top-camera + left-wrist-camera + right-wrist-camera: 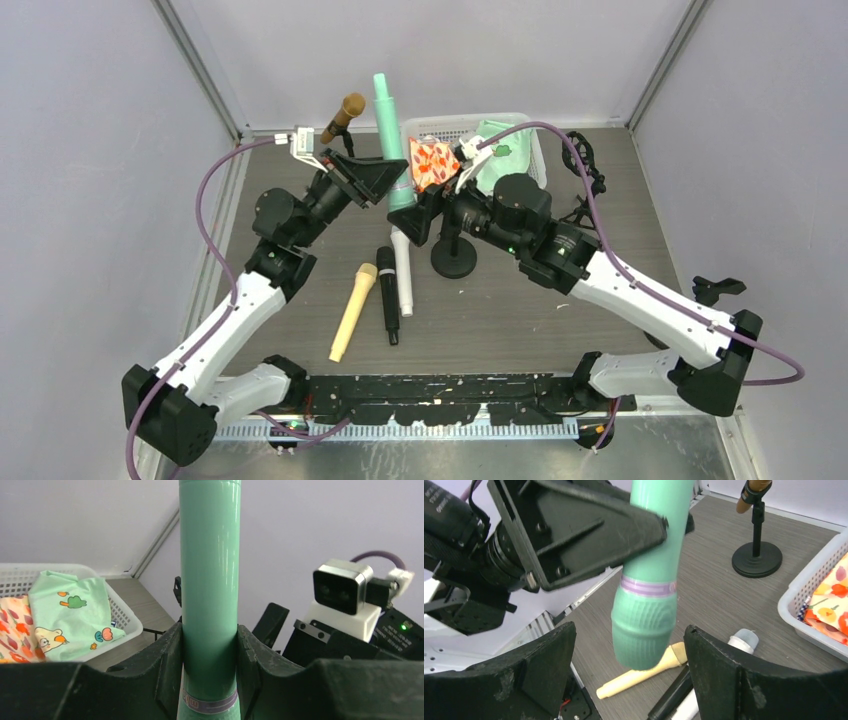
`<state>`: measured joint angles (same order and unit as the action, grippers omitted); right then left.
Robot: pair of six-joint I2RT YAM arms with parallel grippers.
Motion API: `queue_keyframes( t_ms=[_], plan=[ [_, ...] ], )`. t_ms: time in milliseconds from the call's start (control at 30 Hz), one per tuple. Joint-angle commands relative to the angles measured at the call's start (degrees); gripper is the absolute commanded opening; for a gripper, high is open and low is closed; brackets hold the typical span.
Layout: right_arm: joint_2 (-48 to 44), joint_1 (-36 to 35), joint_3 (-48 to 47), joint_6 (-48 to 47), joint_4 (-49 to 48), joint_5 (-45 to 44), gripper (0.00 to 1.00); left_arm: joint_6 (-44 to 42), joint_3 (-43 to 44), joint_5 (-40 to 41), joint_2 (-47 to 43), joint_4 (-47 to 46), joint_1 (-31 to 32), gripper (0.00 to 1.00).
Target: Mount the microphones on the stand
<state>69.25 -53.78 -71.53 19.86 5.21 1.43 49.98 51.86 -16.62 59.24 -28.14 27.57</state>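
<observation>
Two fingers of your left gripper (210, 666) are clamped on the green microphone (210, 555), one on each side of its smooth handle, just above a purple band (209, 705). The microphone stands close to upright with its ribbed head down and its handle rising well above the claw.

From your right wrist camera, the right gripper (630, 642) is spread wide and holds nothing. The microphone's head hangs between its two fingers (544, 675), with a gap on either side and no contact that you can see.

From above, both grippers meet over the middle of the table (560, 170). The round black base of a stand (453, 262) sits just below the right claw; its post is hidden by the arm. A second stand (756, 555) near the back left already carries a brown microphone (345, 115).

Three more microphones lie on the table in front of the arms: a cream one (352, 312), a black one (388, 295) and a white one (403, 275), side by side. A white basket (530, 135) holding patterned cloths sits at the back.

As for writing, the purple band shows small marks in your left wrist view, but they are too small to read. You will find no legible brand or label elsewhere.
</observation>
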Motion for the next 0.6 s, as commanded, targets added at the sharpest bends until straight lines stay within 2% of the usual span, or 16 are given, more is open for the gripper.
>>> queue_keyframes(
  t_ms=[0, 200, 367, 433, 500, 567],
  plan=[
    [2.50, 0.17, -4.94, 3.24, -2.63, -0.14, 0.83, -2.40, -0.16, -4.06, -1.20, -6.72, 0.72, 0.00],
    [6.03, 0.17, -7.04, 2.36, -2.90, 2.44, 0.72, -2.14, -1.11, -5.66, -1.76, -7.86, 0.90, 0.00],
    [7.17, 0.19, -7.57, 1.29, -3.55, 1.87, 0.45, -1.64, -1.29, -6.49, -2.19, -7.84, 0.90, 0.04],
    [6.35, 0.19, -6.75, -0.11, -4.17, 0.63, 0.36, -1.72, -1.21, -6.14, -2.81, -6.45, 0.90, 0.12],
    [5.31, 0.17, -6.02, -2.96, -3.90, -1.11, 0.26, -1.99, -0.02, -6.55, -3.22, -3.63, 0.90, 0.26],
    [4.01, 0.17, -5.31, -7.36, -3.17, -4.39, 0.07, -3.32, 2.09, -7.40, -3.38, 0.22, 0.90, 0.37]
  ],
)
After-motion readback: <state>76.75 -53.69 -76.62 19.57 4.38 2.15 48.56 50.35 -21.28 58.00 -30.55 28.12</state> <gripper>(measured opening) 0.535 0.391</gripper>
